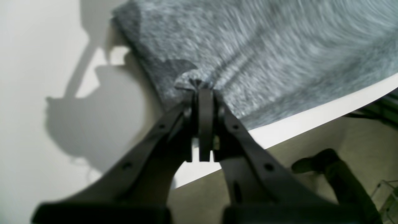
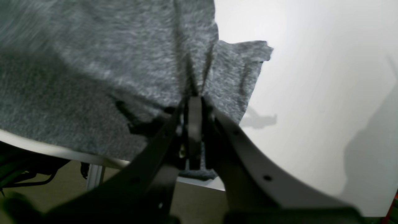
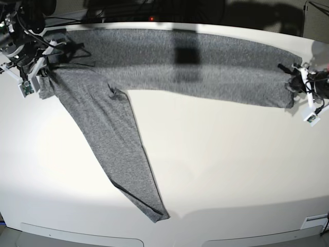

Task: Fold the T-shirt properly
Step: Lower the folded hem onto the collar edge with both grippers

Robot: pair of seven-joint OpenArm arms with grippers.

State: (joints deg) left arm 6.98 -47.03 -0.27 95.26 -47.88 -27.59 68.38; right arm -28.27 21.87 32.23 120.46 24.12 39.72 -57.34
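Base view alone shows whole shirt (image 3: 169, 62) across upper bench (image 3: 221, 170), one sleeve trailing lower left. Wrist views show each grip: left end effector (image 1: 199, 85) and right end effector (image 2: 194, 95) pinched on fabric.

No legible text, label or number anywhere.

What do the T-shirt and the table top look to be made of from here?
T-shirt: soft heather-grey knit, probably a cotton blend; the mottled flecking, and it puckers where the left gripper pinches it. Table: smooth white board, matt to satin, perhaps laminate; it takes clean shadows and only a soft glare.
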